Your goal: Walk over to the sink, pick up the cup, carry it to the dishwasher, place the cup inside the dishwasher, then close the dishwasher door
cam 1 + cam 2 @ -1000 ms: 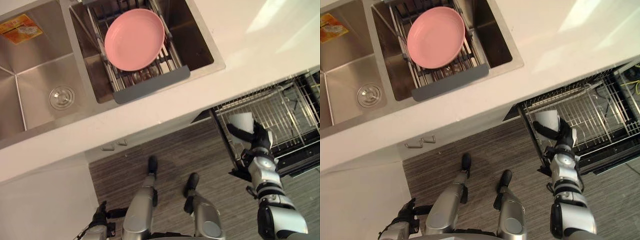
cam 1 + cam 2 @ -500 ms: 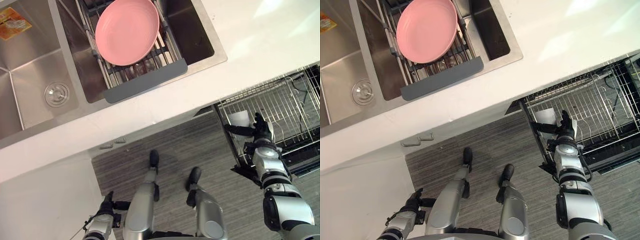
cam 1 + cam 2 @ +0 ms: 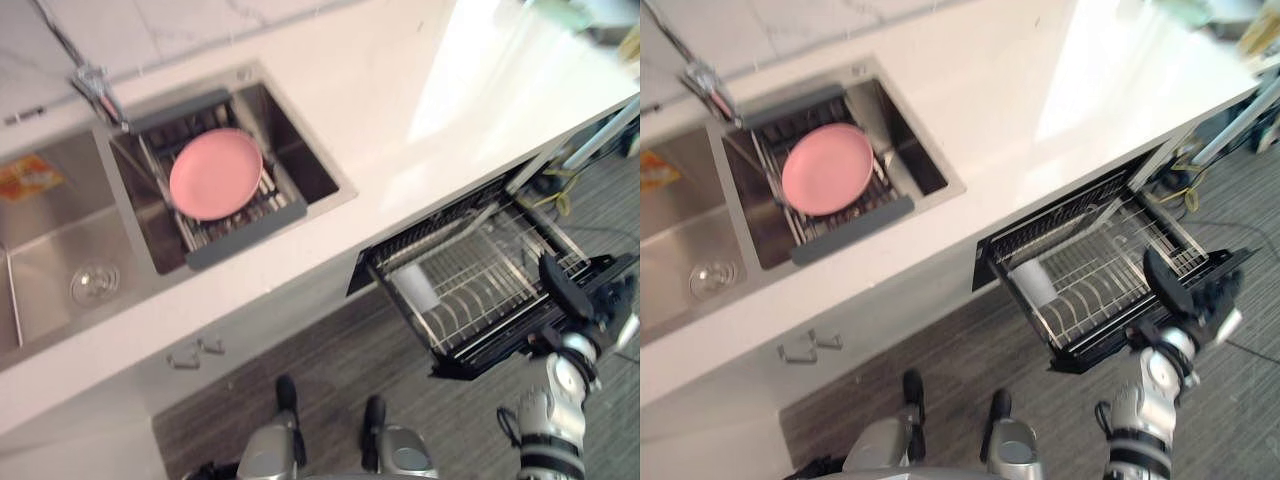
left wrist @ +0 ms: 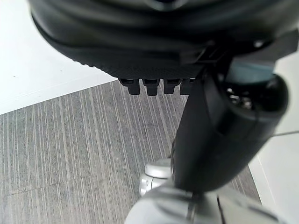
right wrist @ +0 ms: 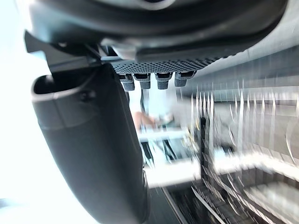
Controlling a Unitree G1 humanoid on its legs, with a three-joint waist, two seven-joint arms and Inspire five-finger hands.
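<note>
The white cup (image 3: 415,285) stands in the pulled-out wire rack (image 3: 490,275) of the open dishwasher, at the rack's left end close to the counter. Nothing touches the cup. My right hand (image 3: 585,295) hovers open over the rack's right front corner, by the dark door edge (image 3: 480,360), with its fingers spread. In the right wrist view the right hand (image 5: 154,37) holds nothing, and the rack's wires (image 5: 233,126) show past it. My left hand (image 4: 154,42) hangs over the floor, relaxed and holding nothing.
A pink plate (image 3: 215,173) lies on a drying rack in the right sink basin. The left basin (image 3: 95,283) has a drain, and a tap (image 3: 95,85) stands behind. The white countertop (image 3: 400,100) runs above the dishwasher. Cabinet handles (image 3: 195,350) sit under the sink. The floor (image 4: 70,140) is grey wood-grain.
The camera has swung, so the whole scene shifted. My right hand has let go of the cup, which now stands in the rack, and has drawn back to the rack's right front.
</note>
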